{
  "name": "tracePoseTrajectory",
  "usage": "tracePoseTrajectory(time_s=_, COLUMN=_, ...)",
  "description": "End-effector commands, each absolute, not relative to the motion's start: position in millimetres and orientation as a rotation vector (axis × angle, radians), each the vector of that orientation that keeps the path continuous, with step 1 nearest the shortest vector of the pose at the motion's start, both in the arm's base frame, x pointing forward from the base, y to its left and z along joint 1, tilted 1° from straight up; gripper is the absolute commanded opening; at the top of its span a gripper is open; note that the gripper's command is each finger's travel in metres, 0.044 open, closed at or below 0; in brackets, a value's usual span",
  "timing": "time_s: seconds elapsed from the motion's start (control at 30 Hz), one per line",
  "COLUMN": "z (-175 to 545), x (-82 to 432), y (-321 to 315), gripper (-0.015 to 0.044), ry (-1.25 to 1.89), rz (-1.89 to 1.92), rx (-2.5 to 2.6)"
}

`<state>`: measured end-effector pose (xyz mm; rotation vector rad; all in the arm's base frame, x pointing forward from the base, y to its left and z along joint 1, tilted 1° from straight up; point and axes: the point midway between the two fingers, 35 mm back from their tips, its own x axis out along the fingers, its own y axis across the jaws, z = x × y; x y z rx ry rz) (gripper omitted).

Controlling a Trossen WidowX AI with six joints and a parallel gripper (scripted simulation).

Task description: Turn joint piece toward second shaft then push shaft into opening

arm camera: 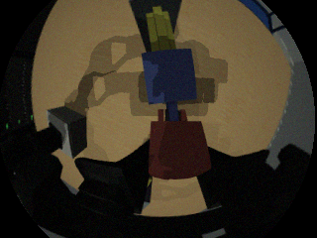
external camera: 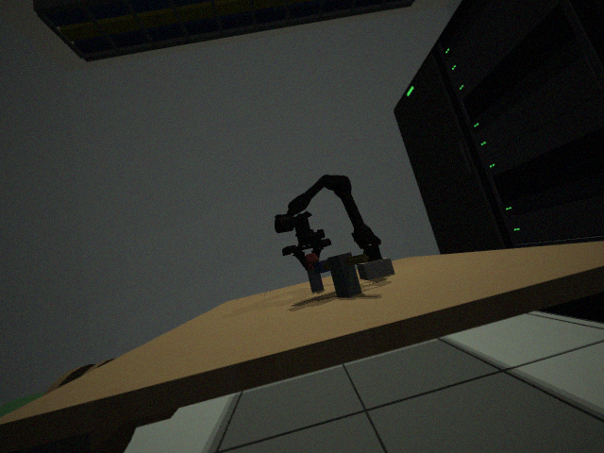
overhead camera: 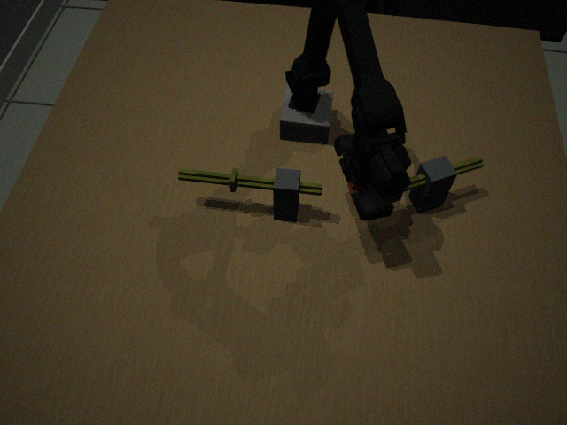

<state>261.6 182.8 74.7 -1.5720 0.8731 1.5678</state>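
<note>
My gripper (overhead camera: 356, 183) (external camera: 311, 261) (arm camera: 169, 141) is shut on the red joint piece (overhead camera: 352, 188) (external camera: 310, 260) (arm camera: 179, 146). A blue hub (external camera: 321, 266) (arm camera: 169, 76) links the piece to the first shaft (overhead camera: 468, 165) (arm camera: 160, 30), which runs through the right block (overhead camera: 438, 169) (external camera: 343, 276). The second shaft (overhead camera: 205, 176), yellow-green with a collar (overhead camera: 233, 180), passes through the left block (overhead camera: 286, 197) (external camera: 316, 281). Its near end stands apart from the red piece in the top view. The piece's opening faces away from the wrist camera's view, and its exact alignment cannot be told.
The arm's grey base block (overhead camera: 304, 130) (external camera: 376, 269) (arm camera: 66, 130) stands behind the shafts. The wooden table (overhead camera: 137, 320) (external camera: 253, 331) carries both shaft blocks. A dark rack (external camera: 424, 156) with green lights stands beyond the table.
</note>
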Motion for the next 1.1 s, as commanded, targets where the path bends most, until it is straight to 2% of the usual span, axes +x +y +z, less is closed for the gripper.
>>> tracePoseTrajectory(time_s=0.0, z=73.8, x=261.5, y=183.3, gripper=0.0182, ry=0.872, rz=1.568, rx=-1.569)
tracePoseTrajectory(time_s=0.5, z=73.8, x=261.5, y=183.3, gripper=0.0182, ry=0.872, rz=1.568, rx=-1.569)
tracePoseTrajectory(time_s=0.57, z=74.7, x=261.6, y=182.8, gripper=0.0147, ry=0.873, rz=1.568, rx=-1.572)
tracePoseTrajectory(time_s=0.73, z=74.7, x=261.6, y=182.8, gripper=0.0147, ry=0.873, rz=1.568, rx=-1.572)
tracePoseTrajectory(time_s=0.93, z=74.7, x=261.6, y=182.8, gripper=0.0000, ry=0.873, rz=1.568, rx=-1.572)
tracePoseTrajectory(time_s=1.07, z=74.7, x=261.6, y=182.8, gripper=0.0000, ry=0.873, rz=1.568, rx=-1.572)
